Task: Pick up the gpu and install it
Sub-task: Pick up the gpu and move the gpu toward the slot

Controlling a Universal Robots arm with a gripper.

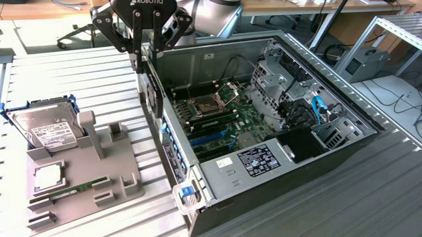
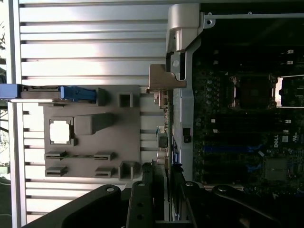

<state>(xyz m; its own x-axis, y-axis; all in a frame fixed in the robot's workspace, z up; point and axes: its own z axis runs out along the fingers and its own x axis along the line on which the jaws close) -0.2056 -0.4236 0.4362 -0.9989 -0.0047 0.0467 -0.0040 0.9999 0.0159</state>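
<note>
Fingers (image 2: 141,204) clamp gpu (image 1: 155,94) at pc case (image 1: 277,195) wall; mobo (image 1: 244,116) inside.

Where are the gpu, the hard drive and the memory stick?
gpu (image 1: 153,91): exterior view, on its dark upright edge.
hard drive (image 1: 49,133): exterior view, on its white label.
memory stick (image 1: 69,189): exterior view, on its green middle.

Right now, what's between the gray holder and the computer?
Only a bare strip of ribbed table separates the gray holder from the computer, shown in the exterior view.
</note>
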